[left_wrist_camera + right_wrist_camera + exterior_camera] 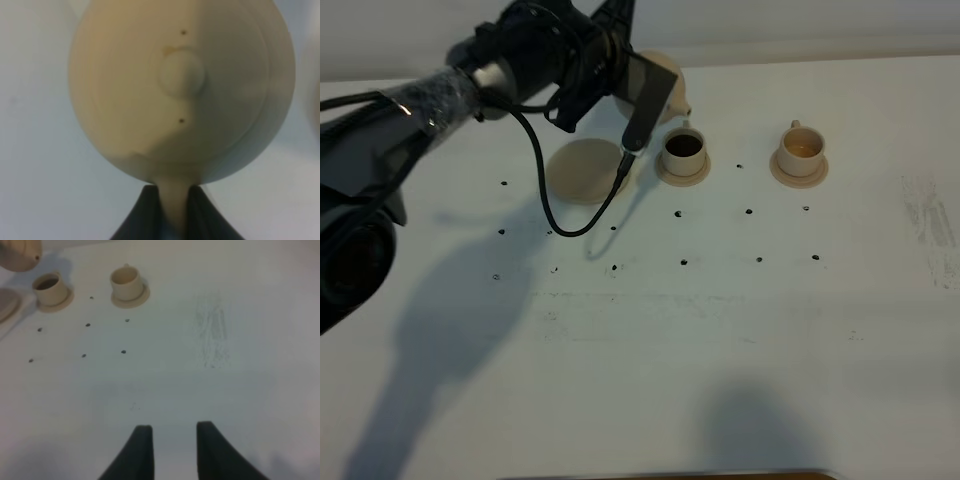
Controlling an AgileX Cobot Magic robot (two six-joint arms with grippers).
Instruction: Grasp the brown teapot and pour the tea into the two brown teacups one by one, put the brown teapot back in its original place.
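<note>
Teapot [182, 90] held above dark-filled teacup [683, 150]

No text, label or number is readable anywhere.

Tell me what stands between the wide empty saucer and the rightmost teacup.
The other teacup, dark inside, stands between the wide saucer and the rightmost teacup; the exterior high view shows it.
</note>
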